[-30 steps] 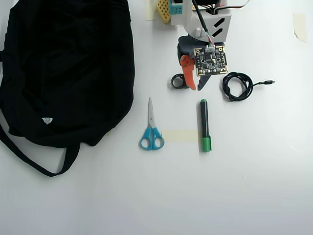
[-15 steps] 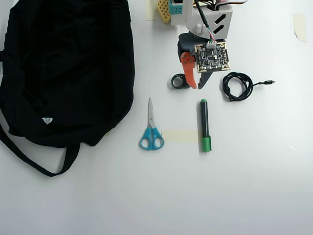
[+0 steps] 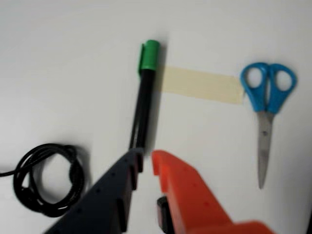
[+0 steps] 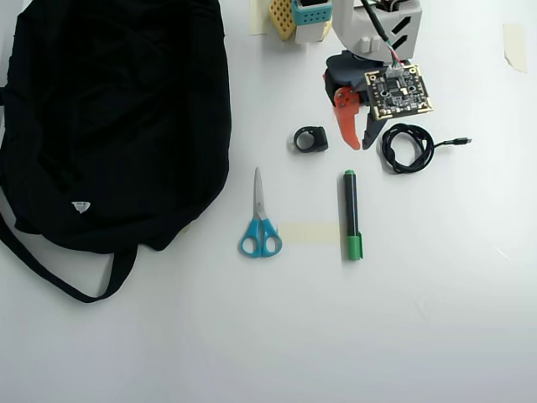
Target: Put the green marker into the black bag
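The green marker lies on the white table with its black barrel toward the arm and its green cap at the far end. In the wrist view it runs straight up from my fingertips. My gripper hovers just short of the marker's near end, slightly open and empty. In the wrist view the gripper has the black finger on the left and the orange finger on the right. The black bag lies at the far left of the overhead view, out of the wrist view.
Blue-handled scissors lie left of the marker, with a strip of beige tape between them. A coiled black cable lies beside the gripper. A small black ring-shaped object sits to its left. The arm's base stands at the top edge.
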